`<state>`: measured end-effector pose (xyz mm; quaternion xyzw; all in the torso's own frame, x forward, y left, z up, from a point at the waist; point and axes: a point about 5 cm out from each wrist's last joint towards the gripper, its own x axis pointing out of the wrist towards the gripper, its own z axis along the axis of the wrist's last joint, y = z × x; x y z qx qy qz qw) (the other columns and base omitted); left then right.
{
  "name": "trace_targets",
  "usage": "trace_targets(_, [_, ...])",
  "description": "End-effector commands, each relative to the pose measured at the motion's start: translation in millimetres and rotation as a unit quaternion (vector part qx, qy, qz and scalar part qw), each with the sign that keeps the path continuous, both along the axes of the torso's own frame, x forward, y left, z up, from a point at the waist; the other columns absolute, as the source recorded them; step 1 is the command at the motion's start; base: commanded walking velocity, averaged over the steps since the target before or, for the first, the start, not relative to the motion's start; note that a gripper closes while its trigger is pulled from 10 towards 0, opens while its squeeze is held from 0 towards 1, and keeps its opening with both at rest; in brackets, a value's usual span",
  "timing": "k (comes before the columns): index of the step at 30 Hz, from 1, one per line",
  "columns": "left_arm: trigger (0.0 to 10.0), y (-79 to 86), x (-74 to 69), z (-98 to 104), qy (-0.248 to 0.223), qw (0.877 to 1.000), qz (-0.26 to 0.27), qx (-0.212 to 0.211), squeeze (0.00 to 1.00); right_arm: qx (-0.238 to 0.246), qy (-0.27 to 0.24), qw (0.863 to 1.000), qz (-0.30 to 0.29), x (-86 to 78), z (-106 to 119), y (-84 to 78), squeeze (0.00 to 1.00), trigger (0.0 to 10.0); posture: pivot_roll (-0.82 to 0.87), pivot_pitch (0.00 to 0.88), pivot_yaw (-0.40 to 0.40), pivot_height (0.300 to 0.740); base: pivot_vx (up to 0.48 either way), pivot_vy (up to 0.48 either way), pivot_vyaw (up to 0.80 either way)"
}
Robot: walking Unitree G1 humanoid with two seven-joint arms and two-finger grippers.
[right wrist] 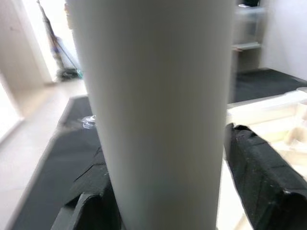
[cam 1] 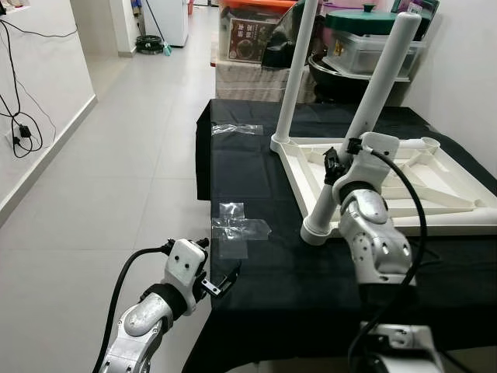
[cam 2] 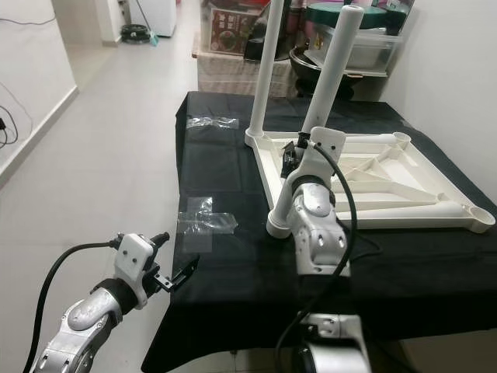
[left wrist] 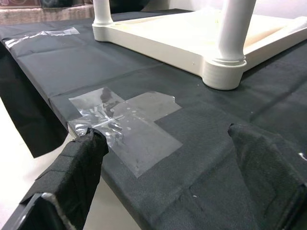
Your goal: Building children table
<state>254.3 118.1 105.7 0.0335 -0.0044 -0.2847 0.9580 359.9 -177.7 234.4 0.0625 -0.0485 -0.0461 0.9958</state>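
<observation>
Leg between my right fingers, standing tilted in its socket

Tabletop (cam 1: 435, 203) lies upside down on the black cloth (cam 1: 295, 272), ribbed underside up. Two white legs rise from its corners on the side nearer the cloth's left edge: the far leg (cam 1: 293, 78) near the back, the near leg (cam 1: 365, 124) in the front corner socket closest to me. That near leg's long axis runs up and away from me, leaning toward the right as it climbs, so it does not look square to the tabletop.

My right gripper (cam 1: 335, 165) is at that near leg, low on the shaft, about a third of the way up. In the right wrist view the leg (right wrist: 153, 115) stands directly between my two fingers (right wrist: 261, 177), one on each side; the fingers are closed on the shaft, and both pads touch it. I judge this as a firm hold, not a loose straddle.

My left gripper (cam 1: 221, 281) hangs off the cloth's left front edge, fingers apart and holding nothing, with the crossed clear tape (left wrist: 122, 124) just ahead of it. A second clear scrap (cam 1: 237, 129) lies farther back.

Right arm is plainly the nearer one. Whatever comes next on this leg, seating or straightening, I judge it must follow the shaft's own axis down into the socket.
</observation>
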Motion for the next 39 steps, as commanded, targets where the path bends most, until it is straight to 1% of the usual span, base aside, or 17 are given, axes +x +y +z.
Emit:
trace_targets(1, [10.0, 0.4, -1.1, -3, 0.010, 1.000, -0.004, -0.003, 0.00, 0.013, -0.009, 0.999, 0.051, 2.9, 2, 2.2, 0.00, 10.0, 0.05, 0.000, -0.092, 0.740, 0.000, 0.000, 0.00])
trace_targets(6, [10.0, -2.6, 0.4, -3, 0.011, 1.000, -0.010, -0.003, 0.00, -0.055, -0.020, 0.961, 0.270, 7.7, 4, -0.8, 0.00, 10.0, 0.04, 0.000, -0.094, 0.740, 0.000, 0.000, 0.00])
trace_targets(16, [10.0, -0.2, 0.8, -3, 0.008, 1.000, -0.006, -0.001, 0.00, -0.136, 0.052, 0.911, 0.386, 20.9, -24, -5.4, 0.00, 10.0, 0.06, 0.000, -0.106, 0.740, 0.000, 0.000, 0.00])
trace_targets(18, [10.0, 1.9, -0.8, -2, 0.008, 1.000, -0.002, -0.001, 0.00, -0.139, 0.054, 0.867, 0.475, 13.0, -30, 10.7, 0.00, 10.0, 0.09, 0.000, -0.122, 0.740, 0.000, 0.000, 0.00])
trace_targets(20, [10.0, 1.9, -0.8, -2, 0.008, 1.000, -0.002, -0.001, 0.00, -0.139, 0.054, 0.867, 0.475, 13.0, -30, 10.7, 0.00, 10.0, 0.09, 0.000, -0.122, 0.740, 0.000, 0.000, 0.00])
trace_targets(21, [10.0, 2.5, -1.4, -2, 0.008, 1.000, -0.001, -0.001, 0.00, -0.139, 0.048, 0.842, 0.520, 7.6, -32, 20.3, 0.00, 10.0, 0.09, 0.000, -0.122, 0.740, 0.000, 0.000, 0.00])
trace_targets(22, [10.0, 2.9, -2.3, -2, 0.008, 1.000, -0.001, 0.000, 0.00, -0.137, 0.037, 0.810, 0.569, -0.4, -33, 32.1, 0.00, 9.4, 0.09, 0.000, -0.115, 0.740, 0.000, 0.000, 0.00])
trace_targets(24, [10.0, 2.5, -2.5, -2, 0.009, 1.000, -0.003, 0.000, 0.00, -0.135, 0.032, 0.799, 0.585, -2.8, -36, 35.6, 0.00, 7.8, 0.09, 0.000, -0.114, 0.740, 0.000, 0.000, 0.00])
trace_targets(27, [10.0, 2.2, -2.7, -2, 0.009, 1.000, -0.004, 0.000, 0.00, -0.134, 0.030, 0.793, 0.593, -4.0, -38, 37.4, 0.00, 7.8, 0.09, 0.000, -0.114, 0.740, 0.000, 0.000, 0.00])
trace_targets(28, [10.0, 1.9, -2.5, -2, 0.009, 1.000, -0.005, 0.000, 0.00, -0.129, 0.030, 0.792, 0.596, -4.3, -41, 38.0, 0.00, 4.7, 0.09, 0.000, -0.112, 0.740, 0.000, 0.000, 0.00])
trace_targets(29, [10.0, 1.9, -2.5, -2, 0.009, 1.000, -0.005, 0.000, 0.00, -0.129, 0.030, 0.792, 0.596, -4.3, -41, 38.0, 0.00, 4.7, 0.09, 0.000, -0.112, 0.740, 0.000, 0.000, 0.00])
trace_targets(30, [10.0, 2.0, -2.0, -1, 0.009, 1.000, -0.006, 0.000, 0.00, -0.121, 0.028, 0.796, 0.593, -3.2, -43, 37.3, 0.00, 0.0, 0.09, 0.000, -0.112, 0.740, 0.000, 0.000, 0.00])
trace_targets(33, [10.0, 2.1, -1.4, -1, 0.008, 1.000, -0.006, 0.000, 0.00, -0.075, 0.027, 0.848, 0.525, 5.8, -47, 34.9, 0.00, 0.0, 0.08, 0.000, -0.113, 0.740, 0.000, 0.000, 0.00])
trace_targets(34, [10.0, 2.1, -1.4, -1, 0.008, 1.000, -0.006, 0.000, 0.00, -0.075, 0.027, 0.848, 0.525, 5.8, -47, 34.9, 0.00, 0.0, 0.08, 0.000, -0.113, 0.740, 0.000, 0.000, 0.00])
trace_targets(36, [10.0, 1.6, -2.3, -1, 0.009, 1.000, -0.005, -0.001, 0.00, -0.053, 0.040, 0.904, 0.423, 15.4, -55, 30.7, 0.00, 0.0, 0.08, 0.000, -0.112, 0.740, 0.000, 0.000, 0.00])
trace_targets(37, [10.0, 1.6, -2.3, -1, 0.009, 1.000, -0.005, -0.001, 0.00, -0.053, 0.040, 0.904, 0.423, 15.4, -55, 30.7, 0.00, 0.0, 0.08, 0.000, -0.112, 0.740, 0.000, 0.000, 0.00])
trace_targets(39, [10.0, 1.0, -4.2, -3, 0.011, 1.000, -0.006, -0.002, 0.00, 0.001, 0.129, 0.981, 0.142, 19.1, -83, 4.2, 0.00, 0.0, 0.07, 0.000, -0.110, 0.740, 0.000, 0.000, 0.00])
